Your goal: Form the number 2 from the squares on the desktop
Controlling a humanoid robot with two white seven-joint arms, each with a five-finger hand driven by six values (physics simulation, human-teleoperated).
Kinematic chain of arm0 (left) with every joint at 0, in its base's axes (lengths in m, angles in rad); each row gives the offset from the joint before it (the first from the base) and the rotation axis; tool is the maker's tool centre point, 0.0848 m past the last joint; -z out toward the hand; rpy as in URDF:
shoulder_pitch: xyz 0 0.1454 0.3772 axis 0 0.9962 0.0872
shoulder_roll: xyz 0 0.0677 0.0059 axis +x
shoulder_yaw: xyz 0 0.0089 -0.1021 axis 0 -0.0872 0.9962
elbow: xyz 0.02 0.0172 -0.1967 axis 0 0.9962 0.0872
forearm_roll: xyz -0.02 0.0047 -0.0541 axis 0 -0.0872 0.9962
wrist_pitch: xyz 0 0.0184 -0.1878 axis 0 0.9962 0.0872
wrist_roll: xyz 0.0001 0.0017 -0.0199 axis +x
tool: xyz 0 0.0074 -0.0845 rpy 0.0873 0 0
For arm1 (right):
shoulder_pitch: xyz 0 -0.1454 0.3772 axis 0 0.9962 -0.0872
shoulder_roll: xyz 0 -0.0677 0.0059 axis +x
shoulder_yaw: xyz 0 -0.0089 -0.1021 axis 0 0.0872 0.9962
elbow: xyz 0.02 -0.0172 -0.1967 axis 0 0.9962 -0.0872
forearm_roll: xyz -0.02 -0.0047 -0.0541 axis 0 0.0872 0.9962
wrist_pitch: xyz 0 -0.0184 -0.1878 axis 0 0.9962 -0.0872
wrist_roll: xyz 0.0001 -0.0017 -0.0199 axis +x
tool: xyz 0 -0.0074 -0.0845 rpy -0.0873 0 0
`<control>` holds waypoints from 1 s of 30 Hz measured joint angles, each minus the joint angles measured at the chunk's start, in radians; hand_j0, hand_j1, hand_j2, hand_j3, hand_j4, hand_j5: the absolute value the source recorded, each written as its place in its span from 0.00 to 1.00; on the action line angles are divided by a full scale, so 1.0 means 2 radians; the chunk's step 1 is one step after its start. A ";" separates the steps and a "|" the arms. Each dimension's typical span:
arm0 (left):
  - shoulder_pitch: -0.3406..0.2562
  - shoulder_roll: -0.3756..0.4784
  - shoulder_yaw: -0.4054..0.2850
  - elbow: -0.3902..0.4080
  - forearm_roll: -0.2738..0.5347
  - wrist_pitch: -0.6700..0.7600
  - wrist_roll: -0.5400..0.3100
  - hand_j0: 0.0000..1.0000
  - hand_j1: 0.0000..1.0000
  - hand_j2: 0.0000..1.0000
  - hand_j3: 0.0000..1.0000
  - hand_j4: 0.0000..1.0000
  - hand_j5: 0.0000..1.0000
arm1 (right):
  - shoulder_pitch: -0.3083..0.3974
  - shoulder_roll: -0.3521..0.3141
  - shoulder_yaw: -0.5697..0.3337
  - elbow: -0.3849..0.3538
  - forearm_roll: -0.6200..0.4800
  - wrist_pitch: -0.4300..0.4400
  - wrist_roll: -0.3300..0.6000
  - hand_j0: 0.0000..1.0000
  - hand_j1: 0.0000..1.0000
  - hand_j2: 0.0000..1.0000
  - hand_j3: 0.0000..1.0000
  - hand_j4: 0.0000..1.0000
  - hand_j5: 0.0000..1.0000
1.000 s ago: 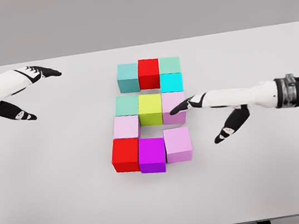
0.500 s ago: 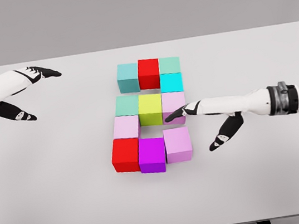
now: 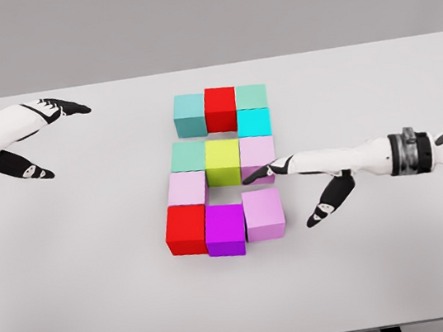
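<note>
Several coloured cubes stand packed together at the table's middle. The far row is teal (image 3: 190, 114), red (image 3: 220, 108) and mint (image 3: 250, 96), with a cyan cube (image 3: 253, 121) just in front of the mint one. The middle row is pale green (image 3: 187, 155), yellow-green (image 3: 222, 162) and lilac (image 3: 257, 156). A pale pink cube (image 3: 186, 188) sits below the row's left end. The near row is red (image 3: 186, 229), magenta (image 3: 224, 230) and pink (image 3: 263, 214). My right hand (image 3: 310, 171) is open, its fingertips (image 3: 255, 177) touching the lilac cube's near left corner. My left hand (image 3: 37, 131) hovers open at the far left.
The white table (image 3: 100, 301) spreads wide around the cluster, with its front edge near the bottom of the picture. My right forearm (image 3: 370, 152) lies low over the table to the right of the cubes.
My right hand has slid left and slightly nearer, its fingertips moving from the lilac cube's near side toward its near left corner. The cubes and left arm have not visibly moved.
</note>
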 measured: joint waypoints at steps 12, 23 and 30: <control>-0.001 0.000 0.000 0.000 0.000 0.000 0.000 1.00 1.00 1.00 1.00 1.00 1.00 | 0.000 0.009 0.005 0.027 0.001 0.000 0.000 1.00 1.00 1.00 1.00 1.00 1.00; -0.001 0.001 0.003 0.001 0.000 0.000 0.000 1.00 1.00 1.00 1.00 1.00 1.00 | 0.001 0.016 0.013 0.035 0.002 0.000 0.000 1.00 1.00 1.00 1.00 1.00 1.00; -0.001 0.001 0.003 0.001 0.000 0.000 0.000 1.00 1.00 1.00 1.00 1.00 1.00 | 0.002 0.017 0.017 0.035 0.003 0.000 0.000 1.00 1.00 1.00 1.00 1.00 1.00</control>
